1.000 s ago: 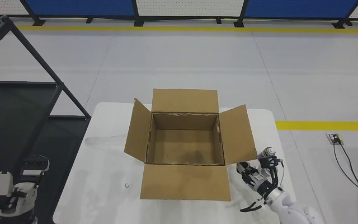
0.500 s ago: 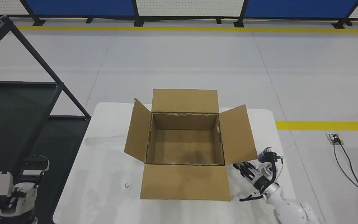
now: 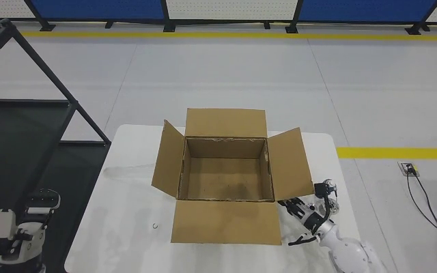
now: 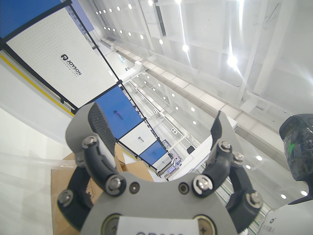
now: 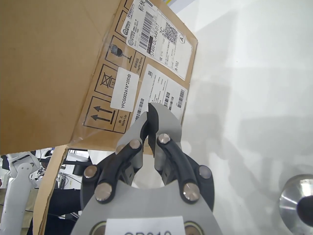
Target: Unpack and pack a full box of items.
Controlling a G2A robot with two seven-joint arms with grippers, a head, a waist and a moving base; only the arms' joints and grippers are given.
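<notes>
An open cardboard box [image 3: 225, 222] stands in the middle of the white table [image 3: 130, 205], all flaps folded out and nothing visible inside. My right gripper [image 3: 289, 205] is at the box's near right corner, under the right flap. In the right wrist view this right gripper [image 5: 149, 113] is shut on nothing, its tips close to the box's labelled side wall [image 5: 151, 57]; whether they touch it I cannot tell. My left gripper [image 4: 156, 128] is open, empty and pointing up at the ceiling. The left arm [image 3: 27, 228] sits off the table's left side.
A small ring [image 3: 156, 225] lies on the table left of the front flap. A black metal frame [image 3: 61, 95] stands beyond the table's left edge. Bare table surface [image 5: 256, 74] lies to the right of the box.
My right gripper has moved left and slightly away from the table's near edge, coming in close to the box's near right corner. The box and the left arm have stayed put.
</notes>
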